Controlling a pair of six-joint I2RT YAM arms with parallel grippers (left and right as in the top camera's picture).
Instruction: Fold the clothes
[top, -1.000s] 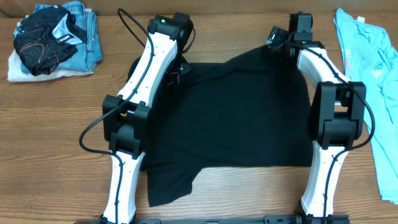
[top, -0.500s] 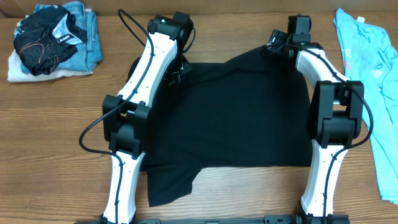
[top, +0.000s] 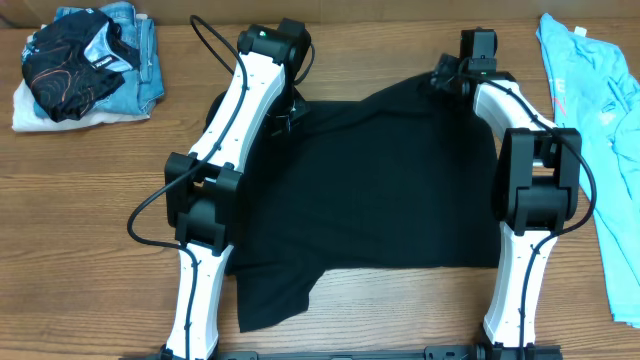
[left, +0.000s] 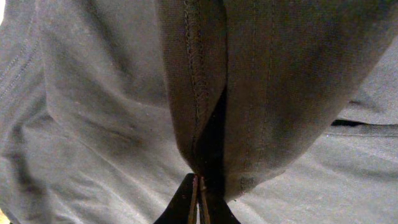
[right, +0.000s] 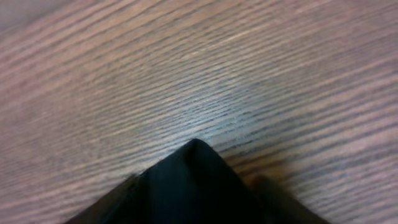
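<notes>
We see a black T-shirt spread out mid-table, one sleeve sticking out at the near left. The left gripper sits on its far left edge, the right gripper at its far right corner; the left one's jaws are shut on the fabric, but we can't read the right one's. A light blue T-shirt lies along the right edge, a pile of clothes in the far left corner

Your station reads as a robotics lab bench. Two white-and-black arms, the left arm and the right arm, stand at the near edge of a wood-grain table. A loose black cable loops off the left one. Garments lie on the tabletop:
- a black T-shirt spread between the arms
- a light blue T-shirt at the right edge
- a heap of clothes in the far left corner

You cannot see the room past the tabletop.
</notes>
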